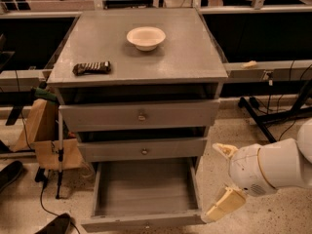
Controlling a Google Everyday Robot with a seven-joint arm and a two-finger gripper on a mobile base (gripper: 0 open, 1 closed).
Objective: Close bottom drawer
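Firstly, far left: brown paper bag (40,126) on the floor, leaning by the cabinet's left side, with a thin pole (60,150) standing upright just in front of it.
Surface, left part: dark wrapped bar (91,68) lying flat near the front left edge of the grey surface (195,57).
Surface, middle: pale bowl (146,37), upright, towards the back, well apart from the bar.
Top drawer (112,116): pulled partly out, small knob at its centre.
Middle drawer (112,151): pulled slightly out, directly beneath the top one.
Bottom drawer (146,191): lowest of the three, pulled well out towards the camera, its grey inside floor in full view, its slim front at the lower edge of the view.
Gripper (214,181): low on the right, beside the cabinet's right front corner. Its two tan fingers (225,204) are spread apart and hold nothing. The lower one ends just beside the bottom drawer's right front corner, and whether it touches cannot be told.
Arm (273,167): white rounded wrist, reaching in from the right edge.
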